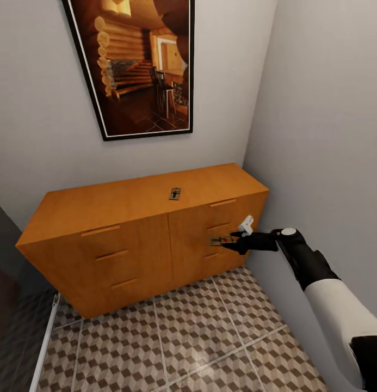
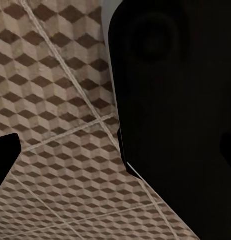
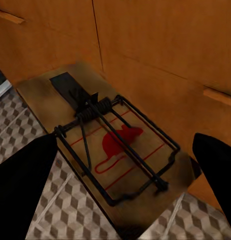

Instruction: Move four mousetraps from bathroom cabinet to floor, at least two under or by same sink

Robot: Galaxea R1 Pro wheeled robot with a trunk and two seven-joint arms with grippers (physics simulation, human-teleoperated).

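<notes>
Narrow corner of a bathroom, bounded by a plain grey rear wall [image 1: 41, 130] and a plain grey side wall [image 1: 329, 109] on the right. Bathroom floor [image 1: 199, 332] laid in large square tiles with a brown, beige and white cube pattern, pale grout lines between tiles. Wide low orange-brown cabinet [image 1: 134, 245] set against the rear wall, right end touching the side wall; flat wooden bar handles on the drawer fronts. Large black-framed picture [image 1: 139, 65] of a log-cabin interior hung above the cabinet.

One mousetrap [image 1: 174, 193] lying flat on the cabinet top, right of centre. Second mousetrap [image 1: 221, 240] held clear of the floor, just in front of the right-hand drawer fronts, gripped at its near end by the right gripper [image 1: 235, 240]. Right wrist view: tan board [image 3: 103, 145] with dark wire spring and red mouse mark, slanted diagonally between the two dark fingers [image 3: 23, 187].

Left wrist view: patterned floor tiles [image 2: 55, 125] beside a dark robot body part [image 2: 180, 115]. Left gripper state: cannot tell.
</notes>
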